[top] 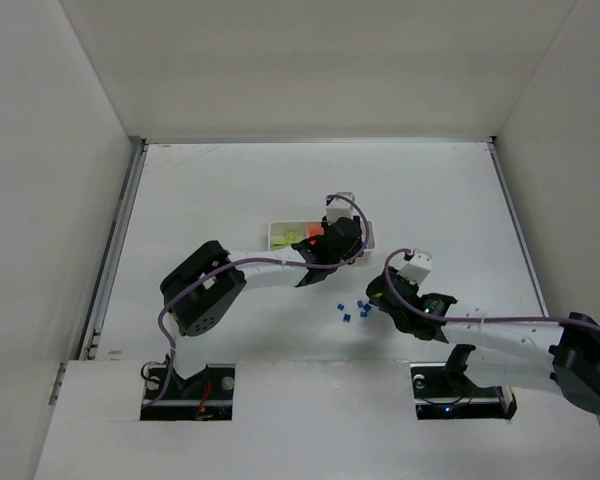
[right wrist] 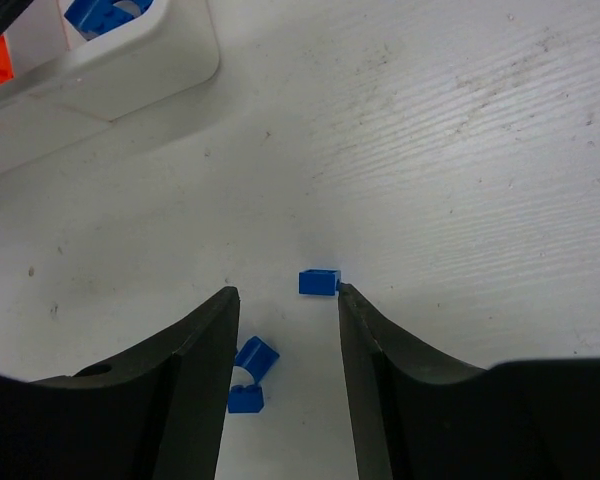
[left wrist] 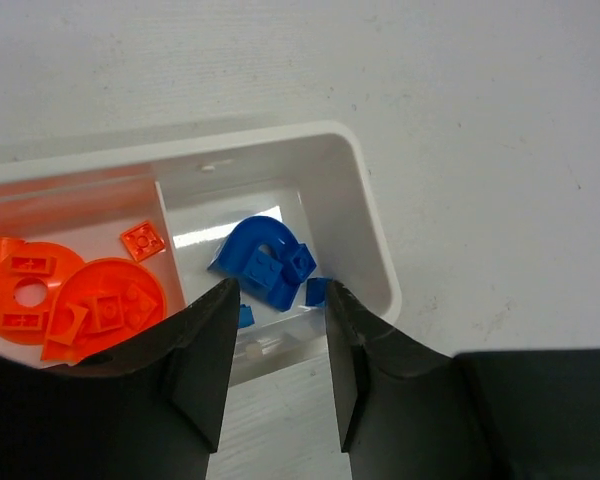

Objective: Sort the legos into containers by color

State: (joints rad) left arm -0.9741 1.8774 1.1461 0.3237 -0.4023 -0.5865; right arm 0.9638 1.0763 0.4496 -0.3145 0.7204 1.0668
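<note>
The white three-compartment tray lies mid-table, holding lime green legos and orange ones. In the left wrist view its end compartment holds several blue legos, and the middle one holds orange legos. My left gripper is open and empty over that compartment's near wall. My right gripper is open and low over the table. A blue brick lies at its right fingertip, and two more blue bricks lie by its left finger. These loose blue legos lie in front of the tray.
White walls enclose the table on the left, back and right. The tray's corner shows at the upper left of the right wrist view. The left arm reaches across the table to the tray.
</note>
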